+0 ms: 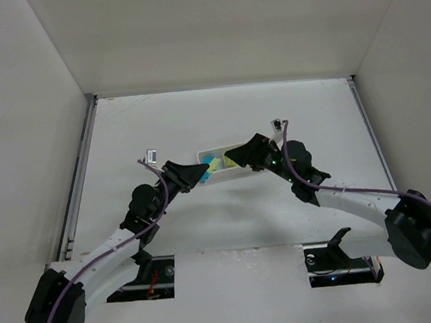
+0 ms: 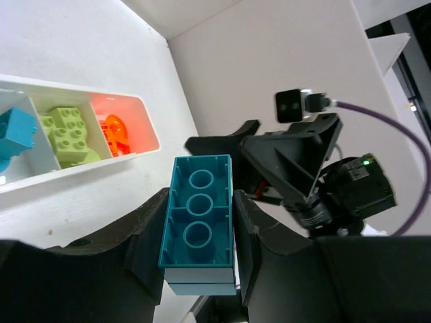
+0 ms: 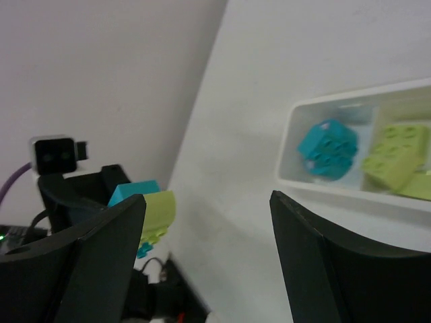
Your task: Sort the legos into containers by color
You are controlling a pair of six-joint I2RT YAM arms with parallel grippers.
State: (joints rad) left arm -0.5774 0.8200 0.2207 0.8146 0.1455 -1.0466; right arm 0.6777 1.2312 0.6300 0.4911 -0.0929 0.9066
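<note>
My left claw (image 2: 199, 232) is pinching a long teal brick (image 2: 200, 195) by its two long sides. The brick's hollow underside, with three round tubes, faces my wrist camera. A paler layer shows beneath it, and from my right wrist a yellow-green piece (image 3: 156, 214) sits right against that brick; I cannot tell whether the two are joined. From above, this claw hangs over the white table (image 1: 271, 113), close to the left end of the white tray (image 2: 67, 173). The tray's three compartments run in a row. One end holds a second teal brick (image 2: 15, 131), the middle holds yellow-green bricks (image 2: 66, 133), and the far end holds an orange-red piece (image 2: 116, 131) that tints its walls. My right claw (image 3: 209, 256) is spread wide with nothing between its fingers (image 3: 101, 259). In the top view it sits over the tray's right end, facing my left claw across the tray.
</note>
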